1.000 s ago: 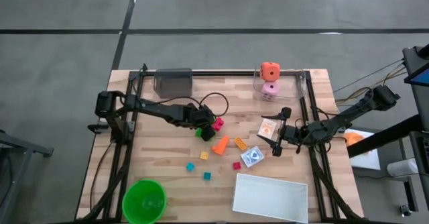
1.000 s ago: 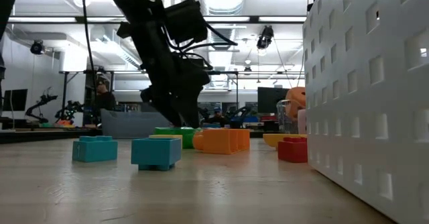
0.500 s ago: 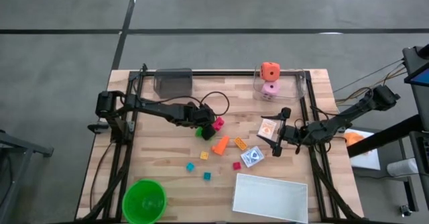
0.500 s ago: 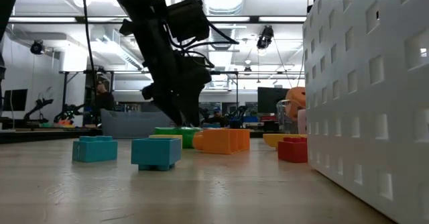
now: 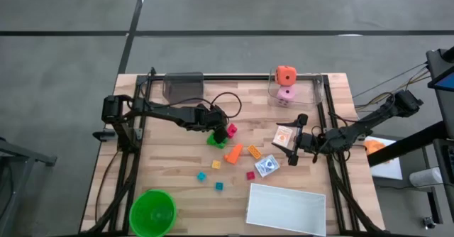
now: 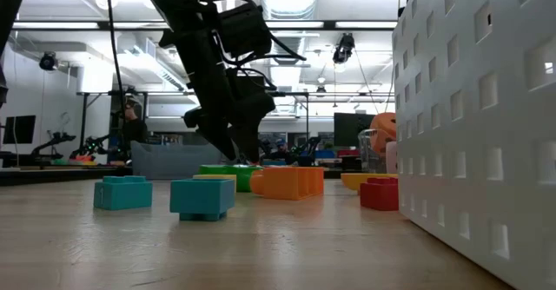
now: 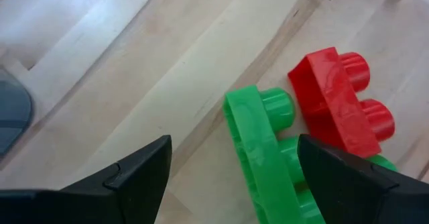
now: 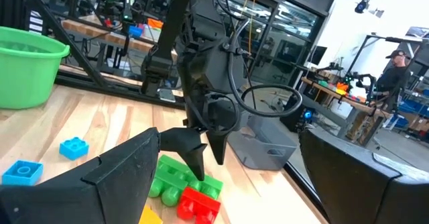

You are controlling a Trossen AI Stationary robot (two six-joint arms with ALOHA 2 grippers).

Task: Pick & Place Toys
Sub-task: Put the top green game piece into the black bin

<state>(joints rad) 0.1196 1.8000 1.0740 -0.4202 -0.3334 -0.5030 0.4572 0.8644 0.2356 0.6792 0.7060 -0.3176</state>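
- Left gripper hangs just over the green brick mid-table, jaws spread, holding nothing.
- That brick lies flat with studs sideways, long axis running away from the fingers; the red brick sits right beside it.
- Its near end is cut off at the frame edge.
- Right gripper waits wide open near a printed card.
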